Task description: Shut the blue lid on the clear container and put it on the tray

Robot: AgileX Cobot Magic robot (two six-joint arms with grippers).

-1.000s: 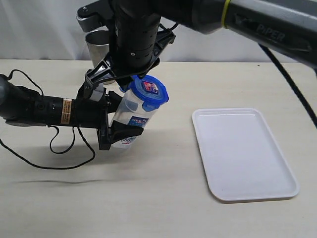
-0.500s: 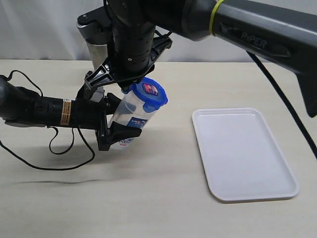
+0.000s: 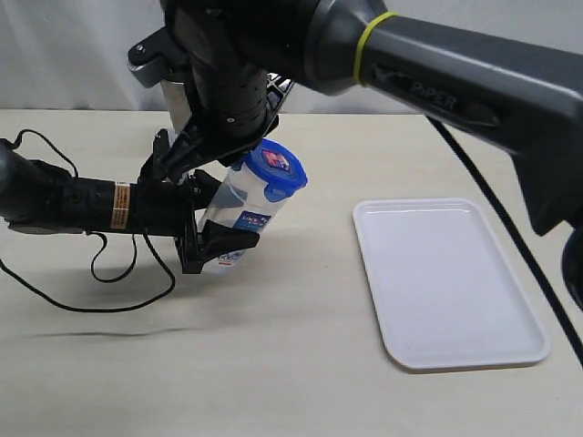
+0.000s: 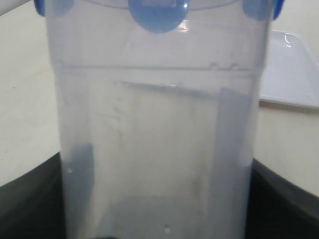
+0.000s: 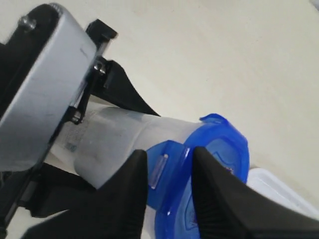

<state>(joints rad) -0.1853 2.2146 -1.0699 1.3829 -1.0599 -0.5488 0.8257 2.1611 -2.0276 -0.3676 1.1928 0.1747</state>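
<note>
Counting 1 clear container point(image 3: 239, 208) | 1 blue lid point(image 3: 276, 171) | 1 tray point(image 3: 451, 273)

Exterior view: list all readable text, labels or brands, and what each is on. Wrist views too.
"PiPER": on the grey link of the right arm.
Printed label low on the clear container: blue and white, too small to read.
Sticker on the blue lid: too blurred to read.
Orange band on the left arm: print too small to read.
Wrist views: nothing legible.
</note>
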